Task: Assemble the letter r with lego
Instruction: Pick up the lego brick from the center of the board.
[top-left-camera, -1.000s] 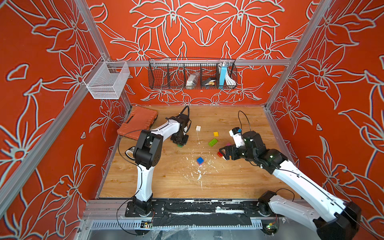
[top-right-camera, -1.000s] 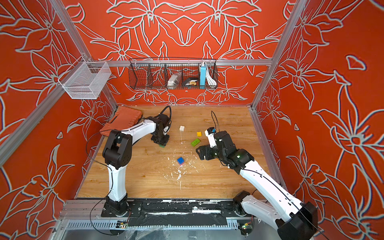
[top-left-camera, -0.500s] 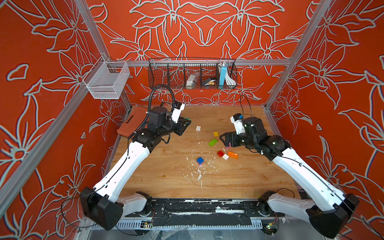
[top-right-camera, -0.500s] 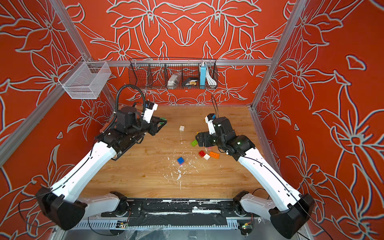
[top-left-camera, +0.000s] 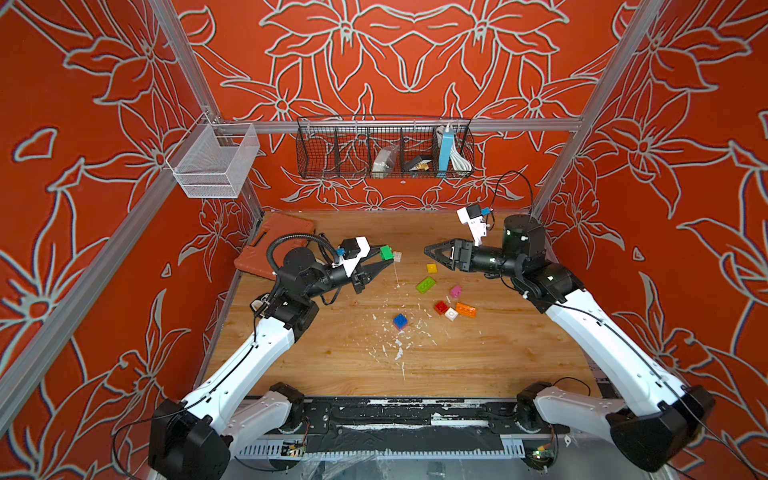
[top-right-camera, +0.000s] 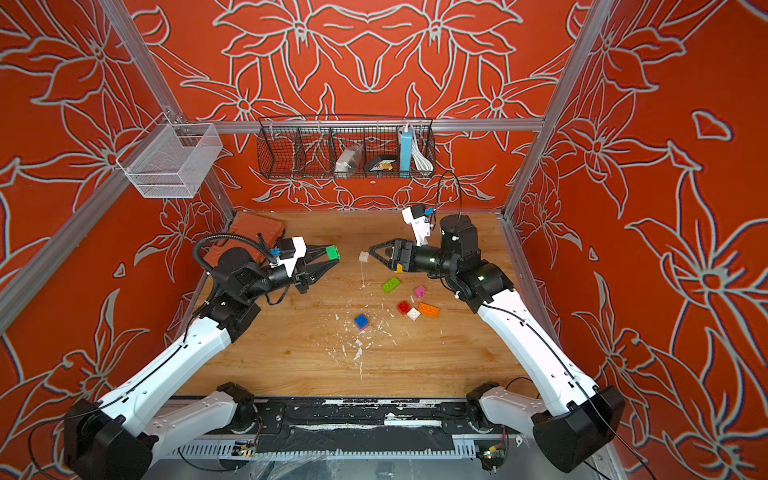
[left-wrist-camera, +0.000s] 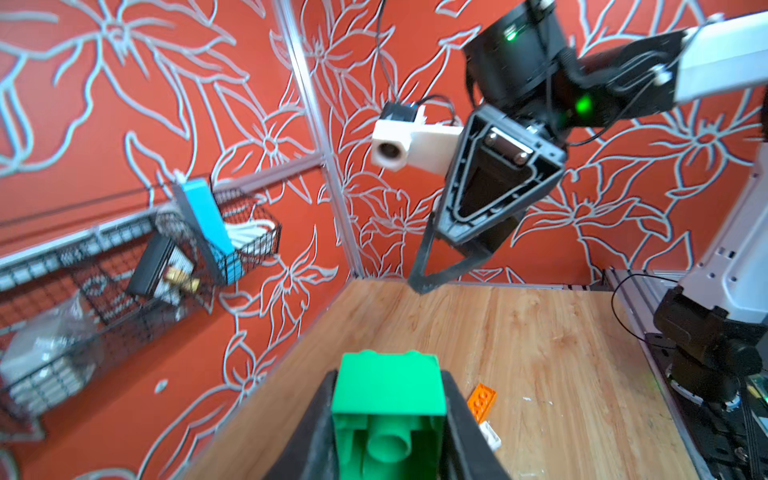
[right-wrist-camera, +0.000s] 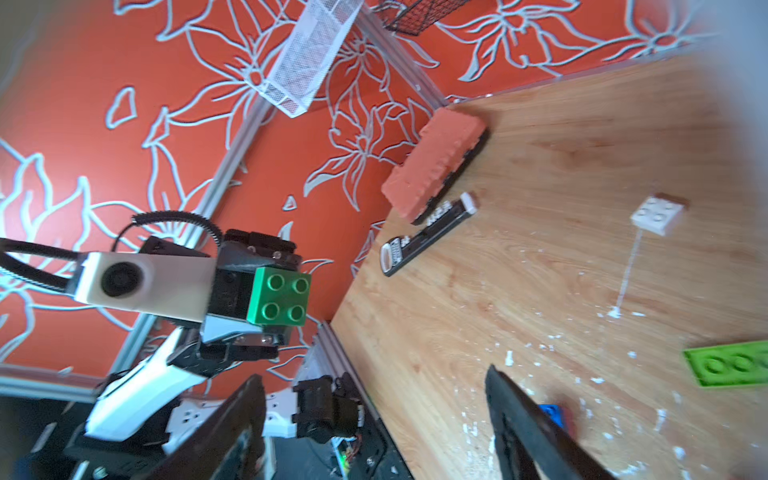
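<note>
Left gripper (top-left-camera: 380, 258) now hangs clear of the bench (top-left-camera: 332, 353), pinching green brick (top-left-camera: 386, 252) mid-frame. Right gripper (top-left-camera: 430, 251) faces it, spread and empty; a handover likely comes next.

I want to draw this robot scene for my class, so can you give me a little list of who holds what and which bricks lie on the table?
Left pincer: shut on the green brick, up in the air
Right pincer: open, empty, above the table, pointing toward the green brick
Loose on the wooden table: far white brick, yellow brick, lime brick, pink brick, red brick, small white brick, orange brick, blue brick
Letter r: no r shape to be seen yet
</note>
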